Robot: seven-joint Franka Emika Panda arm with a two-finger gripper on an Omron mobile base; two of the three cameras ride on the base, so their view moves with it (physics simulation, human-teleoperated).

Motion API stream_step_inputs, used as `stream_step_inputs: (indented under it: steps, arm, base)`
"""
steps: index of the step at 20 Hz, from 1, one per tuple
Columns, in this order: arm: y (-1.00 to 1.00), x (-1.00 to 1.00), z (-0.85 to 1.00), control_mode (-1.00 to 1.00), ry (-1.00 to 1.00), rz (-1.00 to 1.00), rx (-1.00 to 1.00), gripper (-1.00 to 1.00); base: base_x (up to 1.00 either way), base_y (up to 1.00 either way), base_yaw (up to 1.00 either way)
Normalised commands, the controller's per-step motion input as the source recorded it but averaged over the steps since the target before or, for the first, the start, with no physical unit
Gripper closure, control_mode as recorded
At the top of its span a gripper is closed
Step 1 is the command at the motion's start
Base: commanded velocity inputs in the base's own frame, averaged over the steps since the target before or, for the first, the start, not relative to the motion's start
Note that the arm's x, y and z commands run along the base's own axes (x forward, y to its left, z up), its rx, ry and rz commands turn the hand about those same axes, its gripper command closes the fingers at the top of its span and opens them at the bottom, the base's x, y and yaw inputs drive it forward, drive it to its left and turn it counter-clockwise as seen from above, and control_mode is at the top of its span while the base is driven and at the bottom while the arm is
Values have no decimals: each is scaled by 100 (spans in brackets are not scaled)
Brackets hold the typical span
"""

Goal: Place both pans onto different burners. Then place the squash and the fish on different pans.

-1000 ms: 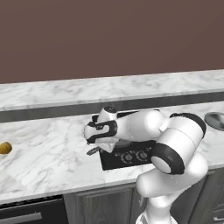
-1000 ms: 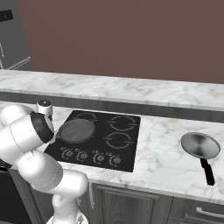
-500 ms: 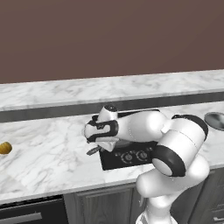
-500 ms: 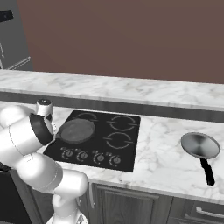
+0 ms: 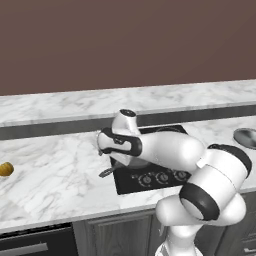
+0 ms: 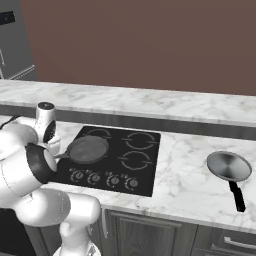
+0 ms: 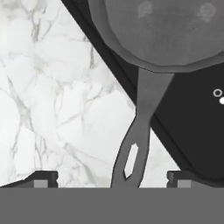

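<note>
One pan down: gripper [image 7: 111,181] wide open, holding nothing, straddles the skillet [image 6: 88,149] handle at the cooktop [image 6: 145,165] left edge; a careless retreat could drag it off-burner.

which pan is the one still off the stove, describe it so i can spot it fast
Start at the flat black glass cooktop set in the white marble counter, then look along the counter to the side away from the arm. There lies the shiny silver round pan with a straight black handle. The dark grey skillet on the cooktop is matte, with a loop-ended handle.

The arm [image 5: 165,150] hides most of the skillet [image 5: 107,172] in the left base view.
</note>
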Motion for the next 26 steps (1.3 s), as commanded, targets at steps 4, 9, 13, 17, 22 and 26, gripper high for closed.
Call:
stream_step_inputs:
  steps: [4, 9, 13, 17, 22, 26]
  arm:
    - [33, 0, 50, -100, 0, 7, 0, -100]
    - [41, 0, 45, -100, 0, 10, 0, -100]
    - [50, 0, 34, -100, 0, 13, -1, -100]
    - [50, -2, 13, -100, 0, 21, -7, -100]
    - [49, -11, 1, -100, 0, 24, -13, -100]
    - [46, -9, 0, -100, -2, 26, -13, -100]
  base:
    - [0, 0, 0]
    - [0, 0, 0]
    - [0, 0, 0]
    - [0, 0, 0]
    - [0, 0, 0]
    - [0, 0, 0]
